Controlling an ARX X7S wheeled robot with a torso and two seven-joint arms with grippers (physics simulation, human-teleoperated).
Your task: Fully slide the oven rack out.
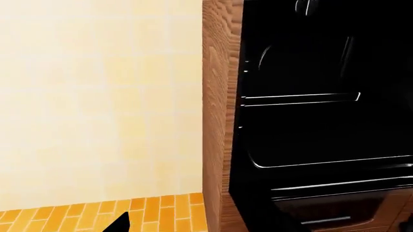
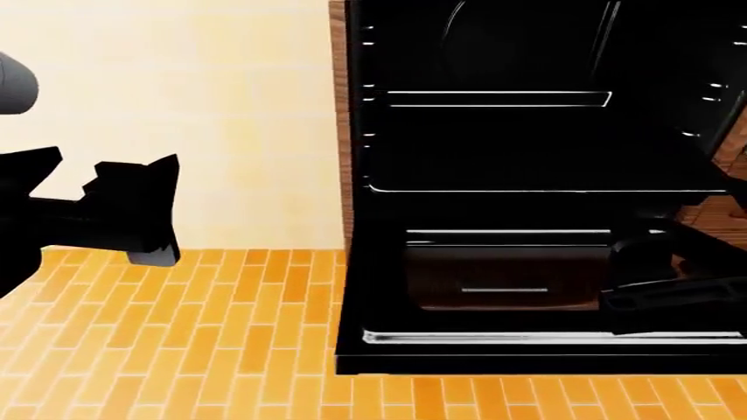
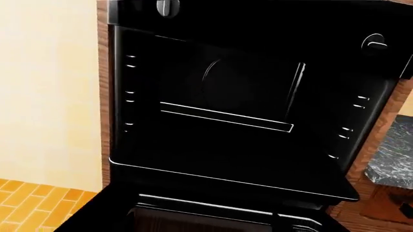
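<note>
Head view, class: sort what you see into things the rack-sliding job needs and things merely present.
Needed:
oven rack
oven door, already open
right gripper

Merely present:
left gripper
drawer seen through the door
floor tiles
wall

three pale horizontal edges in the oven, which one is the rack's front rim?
The middle one: the oven rack, spanning nearly the whole cavity. The shorter outline sits on the back wall; the lowest belongs to the open door.
</note>
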